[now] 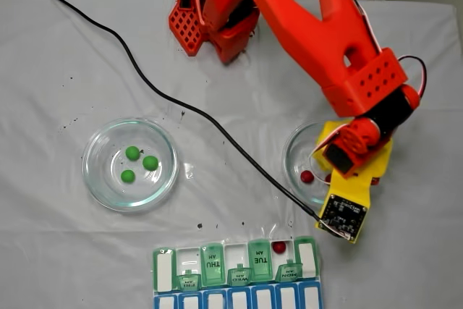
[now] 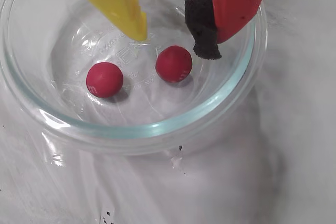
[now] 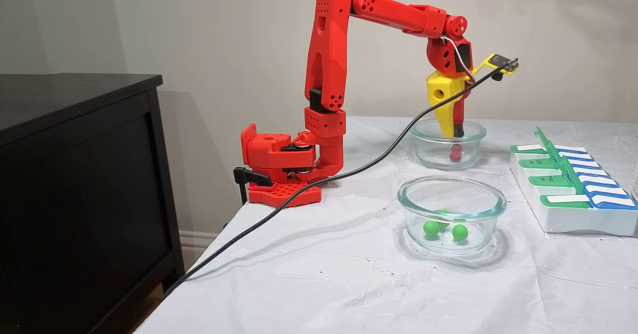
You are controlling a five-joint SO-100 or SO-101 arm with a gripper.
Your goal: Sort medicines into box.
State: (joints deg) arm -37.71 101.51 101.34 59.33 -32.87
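The gripper [image 2: 178, 38] is seen at the top of the wrist view, its yellow finger [image 2: 118, 3] and red finger [image 2: 239, 3] spread apart with nothing between them, lowered inside a clear glass dish [image 2: 157, 129]. Two dark red balls [image 2: 174, 63] [image 2: 104, 79] are seen on the dish floor, the right one just below the open tips. A third red ball [image 1: 279, 247] is seen in an open compartment of the pill organizer [image 1: 235, 269] at the bottom centre of a fixed view. Three green balls [image 1: 132, 153] [image 1: 150, 163] [image 1: 127, 175] are held in a second glass dish [image 1: 98, 179] at centre left. A black cable [image 1: 145, 77] is draped across the white cloth [image 1: 405, 251].
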